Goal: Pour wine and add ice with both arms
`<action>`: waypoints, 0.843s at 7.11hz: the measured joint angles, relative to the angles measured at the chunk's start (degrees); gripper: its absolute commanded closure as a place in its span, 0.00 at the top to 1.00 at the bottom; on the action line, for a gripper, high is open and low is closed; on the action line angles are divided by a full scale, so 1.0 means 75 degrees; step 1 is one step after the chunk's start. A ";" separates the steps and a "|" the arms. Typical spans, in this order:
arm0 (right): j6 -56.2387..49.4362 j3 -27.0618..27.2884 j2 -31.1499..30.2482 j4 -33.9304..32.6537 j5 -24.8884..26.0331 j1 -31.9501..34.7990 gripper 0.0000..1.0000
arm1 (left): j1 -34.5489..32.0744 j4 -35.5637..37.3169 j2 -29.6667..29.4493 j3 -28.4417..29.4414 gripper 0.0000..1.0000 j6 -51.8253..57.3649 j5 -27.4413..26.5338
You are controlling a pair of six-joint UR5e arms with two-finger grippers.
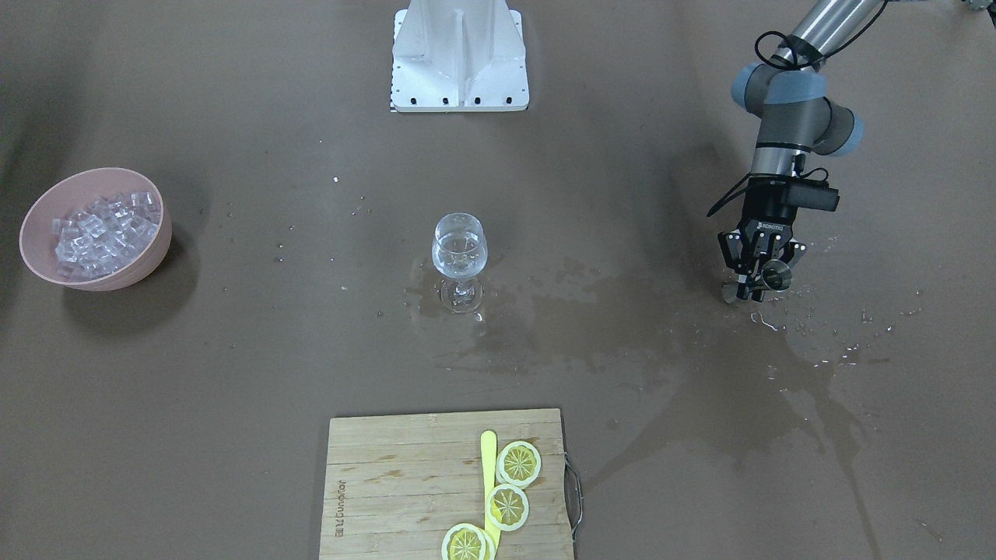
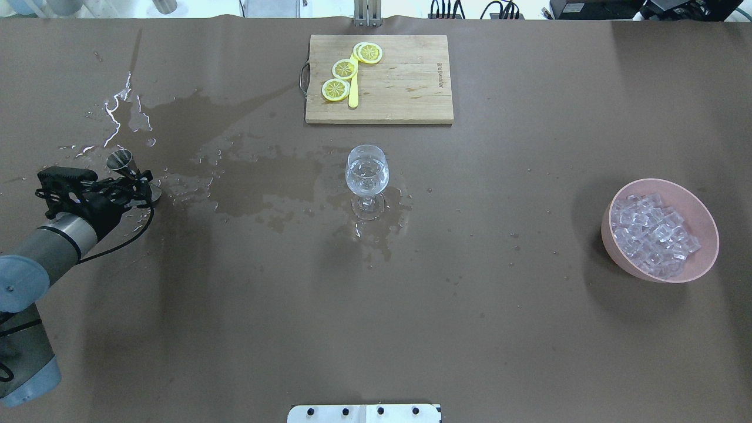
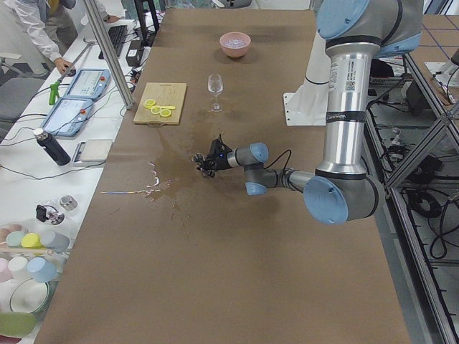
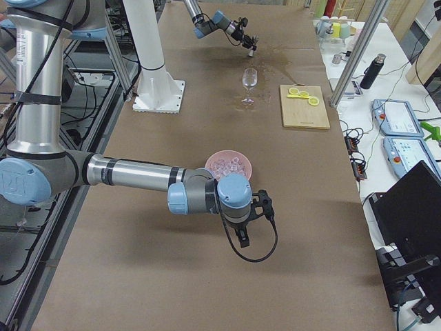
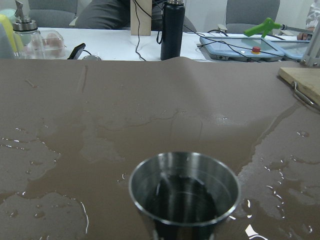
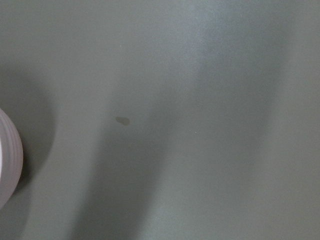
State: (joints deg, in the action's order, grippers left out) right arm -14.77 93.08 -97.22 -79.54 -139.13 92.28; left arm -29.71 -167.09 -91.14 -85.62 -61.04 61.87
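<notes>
Judging from how things lie, the pouring half looks unfinished. Some wine (image 1: pixel 459 264) sits in the glass (image 1: pixel 459 233), well apart from the left pincer (image 1: pixel 756 274), out toward the middle of the table (image 1: pixel 233 389). That pincer is clamped on the waist of the jigger (image 1: pixel 775 274) and holds it upright, low over the wet top. Its wrist camera looks down into the steel cup (a gleam inside may be liquid; I cannot tell whether any is left). Puddles lie around this pincer and run from it toward the glass, so some of the pour probably missed.

The ice half looks untouched. The ice (image 1: pixel 101 233) is heaped in the bowl (image 1: pixel 153 257), just beside the right pincer (image 4: pixel 242 238), and I can make out no cube in the glass. That pincer shows only in a side view, so I cannot tell whether its fingers are apart or together. Its own camera shows bare table and a sliver of the bowl.

What remains, as I read it, is emptying whatever the jigger may still hold into the glass, parking it and moving cubes from bowl to glass.
</notes>
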 measured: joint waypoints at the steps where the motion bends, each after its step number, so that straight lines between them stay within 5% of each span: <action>1: 0.0000 -0.0001 0.0001 0.0000 0.0002 -0.0003 1.00 | 0.0003 -0.0134 -0.0016 -0.0019 0.00 0.0006 0.0011; 6: -0.0005 -0.0019 0.0020 -0.0012 0.0038 -0.0031 1.00 | -0.0025 -0.0328 -0.0317 -0.0626 0.00 0.0934 0.0825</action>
State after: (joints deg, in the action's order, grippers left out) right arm -14.81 92.93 -97.07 -79.63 -138.84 92.06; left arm -29.89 -169.54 -93.52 -90.32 -54.03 68.06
